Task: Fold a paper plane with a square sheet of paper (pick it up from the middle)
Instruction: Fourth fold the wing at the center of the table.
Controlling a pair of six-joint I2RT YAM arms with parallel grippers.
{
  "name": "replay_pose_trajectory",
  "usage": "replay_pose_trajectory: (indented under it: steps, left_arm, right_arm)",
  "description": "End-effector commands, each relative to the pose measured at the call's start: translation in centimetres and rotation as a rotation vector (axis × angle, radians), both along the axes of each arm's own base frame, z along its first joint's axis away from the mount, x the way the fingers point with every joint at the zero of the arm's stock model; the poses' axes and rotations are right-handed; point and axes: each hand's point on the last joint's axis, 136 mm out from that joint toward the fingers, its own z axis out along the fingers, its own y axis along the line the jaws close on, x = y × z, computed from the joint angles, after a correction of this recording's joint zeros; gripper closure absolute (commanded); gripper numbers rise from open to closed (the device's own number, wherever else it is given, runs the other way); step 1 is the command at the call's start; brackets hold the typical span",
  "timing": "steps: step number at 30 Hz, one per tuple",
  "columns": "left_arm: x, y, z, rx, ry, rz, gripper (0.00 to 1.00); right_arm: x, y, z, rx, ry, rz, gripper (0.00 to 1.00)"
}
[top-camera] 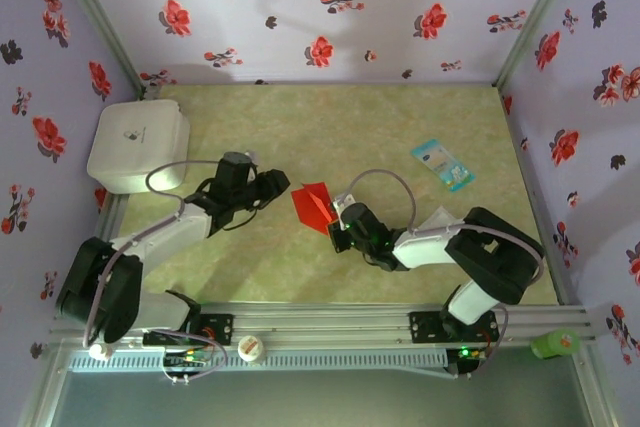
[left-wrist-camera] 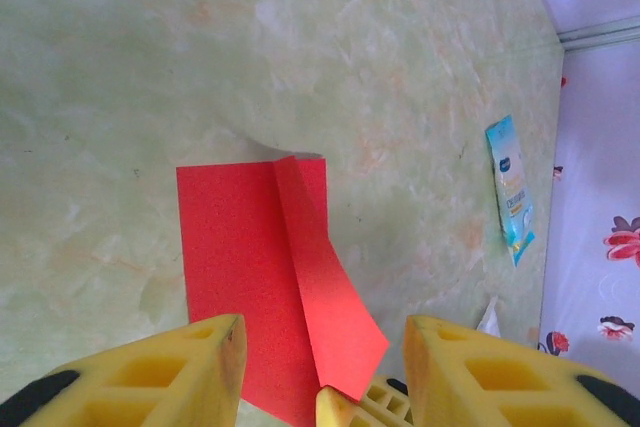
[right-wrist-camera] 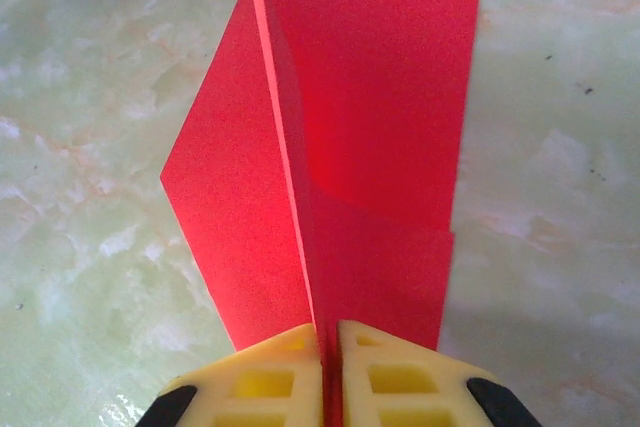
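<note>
The paper (top-camera: pixel 312 205) lies mid-table, partly folded, between the two arms; the right pincer (right-wrist-camera: pixel 328 339) is clamped on the near end of its raised centre crease, which runs away from it toward the far left; the left pincer (left-wrist-camera: pixel 322 342) hangs half open just left of the sheet, gripping nothing; the right wrist view makes the pinch plain, where from above the fold reads as a red patch.
</note>
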Motion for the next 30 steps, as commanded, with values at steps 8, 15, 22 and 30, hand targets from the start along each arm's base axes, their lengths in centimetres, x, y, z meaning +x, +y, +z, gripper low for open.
replay_pose_trajectory:
  steps: [8,15,22,30]
  left_arm:
    - [0.4,-1.6,-0.5,-0.042,0.017,-0.047,0.54]
    - [0.5,-1.9,-1.0,-0.042,0.031,-0.062,0.54]
    - [0.5,-2.3,-1.4,-0.049,0.048,-0.076,0.55]
    - [0.4,-2.3,-1.7,-0.053,0.056,-0.073,0.55]
  right_arm:
    - [0.5,1.0,0.1,0.100,0.047,-0.023,0.88]
    - [0.7,1.9,0.8,0.260,0.150,-0.008,0.92]
    - [1.2,1.9,0.4,0.347,0.246,-0.041,0.92]
    - [1.1,1.1,-0.9,0.303,0.273,-0.081,0.91]
